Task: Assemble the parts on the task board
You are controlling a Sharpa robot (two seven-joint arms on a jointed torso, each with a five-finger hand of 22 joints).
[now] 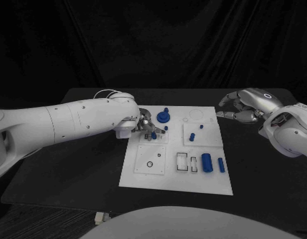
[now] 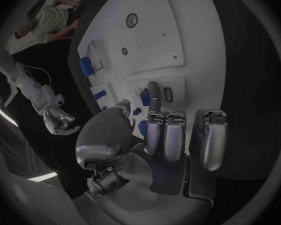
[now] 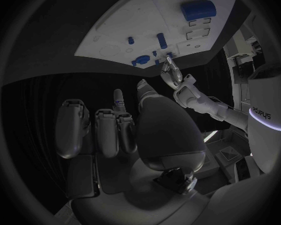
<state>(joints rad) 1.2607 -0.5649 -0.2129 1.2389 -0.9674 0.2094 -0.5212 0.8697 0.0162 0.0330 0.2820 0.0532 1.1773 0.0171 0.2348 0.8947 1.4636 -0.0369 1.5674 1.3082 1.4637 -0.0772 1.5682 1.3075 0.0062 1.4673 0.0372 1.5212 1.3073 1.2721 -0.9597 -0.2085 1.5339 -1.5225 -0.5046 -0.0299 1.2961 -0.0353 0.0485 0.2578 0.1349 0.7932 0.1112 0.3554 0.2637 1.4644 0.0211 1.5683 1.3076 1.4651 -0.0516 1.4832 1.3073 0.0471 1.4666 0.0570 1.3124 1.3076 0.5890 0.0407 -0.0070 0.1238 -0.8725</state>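
The left hand (image 1: pixel 143 126) is set over the far left part of the task board (image 1: pixel 161 175), its fingertips (image 2: pixel 153 89) above a small blue part (image 2: pixel 144 97); a firm grasp cannot be confirmed. The right hand (image 1: pixel 245 107) is held released off the board's far right corner, so the left is nearer.

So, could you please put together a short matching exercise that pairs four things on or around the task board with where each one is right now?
Things:
1. left hand
2. right hand
3. large blue cylinder
4. round blue part

Places:
A. lying near the board's near right corner
B. above the table, just off the board's far right corner
C. over the board's far left area, above small blue parts
D. at the board's far edge, left of its middle

Pairs: 1-C, 2-B, 3-A, 4-D
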